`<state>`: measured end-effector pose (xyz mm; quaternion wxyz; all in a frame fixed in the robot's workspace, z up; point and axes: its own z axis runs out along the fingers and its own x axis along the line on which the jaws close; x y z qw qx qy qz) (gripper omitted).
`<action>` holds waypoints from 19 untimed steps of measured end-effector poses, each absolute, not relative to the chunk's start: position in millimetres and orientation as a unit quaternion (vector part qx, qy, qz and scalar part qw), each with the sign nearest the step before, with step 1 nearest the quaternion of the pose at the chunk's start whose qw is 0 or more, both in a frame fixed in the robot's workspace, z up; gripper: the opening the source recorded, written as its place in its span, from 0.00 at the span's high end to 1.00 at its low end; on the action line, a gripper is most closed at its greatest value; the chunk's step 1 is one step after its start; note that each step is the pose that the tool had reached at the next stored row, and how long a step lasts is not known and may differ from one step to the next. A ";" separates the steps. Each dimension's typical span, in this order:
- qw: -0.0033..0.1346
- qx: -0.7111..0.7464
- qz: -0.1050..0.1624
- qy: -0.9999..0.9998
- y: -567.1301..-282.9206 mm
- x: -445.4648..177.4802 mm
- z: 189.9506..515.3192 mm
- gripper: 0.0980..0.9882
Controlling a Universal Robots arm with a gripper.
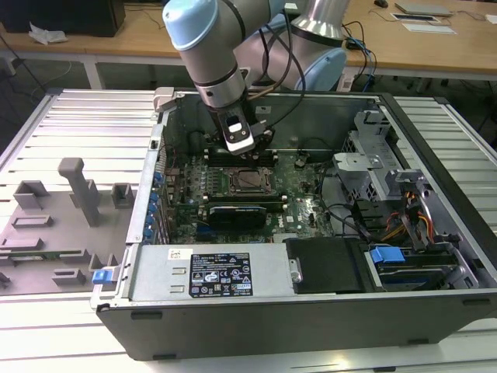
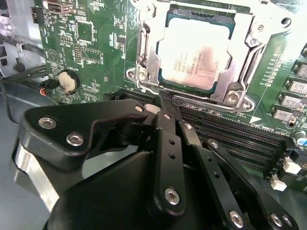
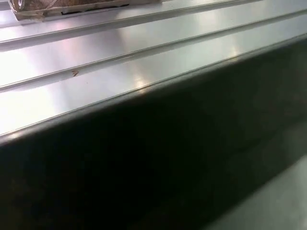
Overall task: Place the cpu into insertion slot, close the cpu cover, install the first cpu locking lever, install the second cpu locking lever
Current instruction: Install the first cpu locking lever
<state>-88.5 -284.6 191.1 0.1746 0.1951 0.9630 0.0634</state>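
Grey sheet metal forms the open computer case (image 1: 311,311), which lies on the ribbed counter (image 1: 70,116) in the exterior view. Inside it is a green motherboard (image 1: 186,194). The arm (image 1: 210,47) reaches down into the case, and the gripper (image 1: 250,151) hangs low over the board. The insertion slot (image 1: 250,182) lies just beside the gripper tip, towards the case's near wall.

The second wrist view brings out what that view leaves too small. The cpu (image 2: 196,52) lies seated in the slot, its pale top showing through the window of the cpu cover (image 2: 149,57), which is folded flat around it. The gripper's fingers are pressed together, their tip at the cover's near edge, above the long black memory slots (image 2: 230,134). I can make out nothing pinched between them. A coin battery (image 2: 67,81) sits off to one side.

The first wrist view shows the counter's shiny ribs beyond a dark band (image 3: 168,158).
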 end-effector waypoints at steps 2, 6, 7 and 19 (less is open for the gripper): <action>0.175 0.195 0.063 0.963 -284.9 -88.5 190.9 0.99; 0.175 0.195 0.063 0.963 -286.1 -87.6 190.9 0.99; 0.175 0.195 0.063 0.963 -286.5 -87.4 190.9 0.99; 0.174 0.196 0.065 0.963 -288.3 -87.0 192.3 0.99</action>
